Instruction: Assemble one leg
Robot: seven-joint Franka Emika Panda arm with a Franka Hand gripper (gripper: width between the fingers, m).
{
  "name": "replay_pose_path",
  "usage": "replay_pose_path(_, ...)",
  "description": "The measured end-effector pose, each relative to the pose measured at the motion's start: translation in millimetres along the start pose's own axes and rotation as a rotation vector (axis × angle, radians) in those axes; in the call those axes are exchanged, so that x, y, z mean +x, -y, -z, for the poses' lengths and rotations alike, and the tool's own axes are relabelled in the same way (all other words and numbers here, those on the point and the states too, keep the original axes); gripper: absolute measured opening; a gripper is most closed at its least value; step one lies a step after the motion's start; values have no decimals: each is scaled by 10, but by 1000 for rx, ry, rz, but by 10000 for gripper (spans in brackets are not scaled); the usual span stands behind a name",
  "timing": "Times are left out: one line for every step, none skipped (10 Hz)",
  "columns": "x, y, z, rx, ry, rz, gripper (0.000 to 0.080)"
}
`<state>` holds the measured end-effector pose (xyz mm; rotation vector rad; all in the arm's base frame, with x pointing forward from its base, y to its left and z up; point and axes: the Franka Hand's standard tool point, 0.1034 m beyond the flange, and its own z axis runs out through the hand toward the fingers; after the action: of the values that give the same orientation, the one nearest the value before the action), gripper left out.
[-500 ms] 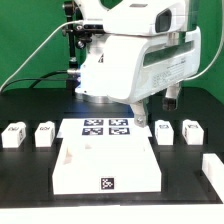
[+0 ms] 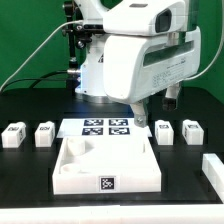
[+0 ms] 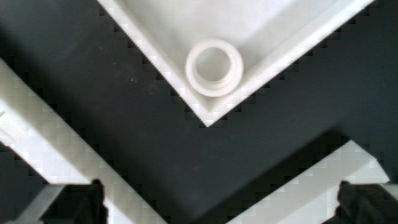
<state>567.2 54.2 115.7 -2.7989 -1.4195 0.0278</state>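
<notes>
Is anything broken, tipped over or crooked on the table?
Nothing stands out. The four legs lie flat in a row, two on each side of the marker board, and the big white panel lies in front of it, sockets up. Nothing looks spilled or cracked.

from the marker board (image 2: 105,128), in the exterior view, i see the panel (image 2: 130,176) just beside it at 6 o'clock, two legs (image 2: 44,132) at 9 o'clock, two other legs (image 2: 165,131) at 3 o'clock, all on the table (image 2: 28,190).
</notes>
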Motion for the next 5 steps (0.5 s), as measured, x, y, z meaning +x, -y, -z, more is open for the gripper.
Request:
replay_pose_path(-44, 57, -21, -5, -2, 76, 650)
replay_pose_path(-157, 157, -53, -6, -1, 200, 650)
replay_pose_path(-258, 208, -76, -12, -5, 306, 650)
replay_pose_path(-368, 224, -101, -22, -9, 479, 650)
replay_pose_path(-433, 215, -117, -24, -8, 564, 650)
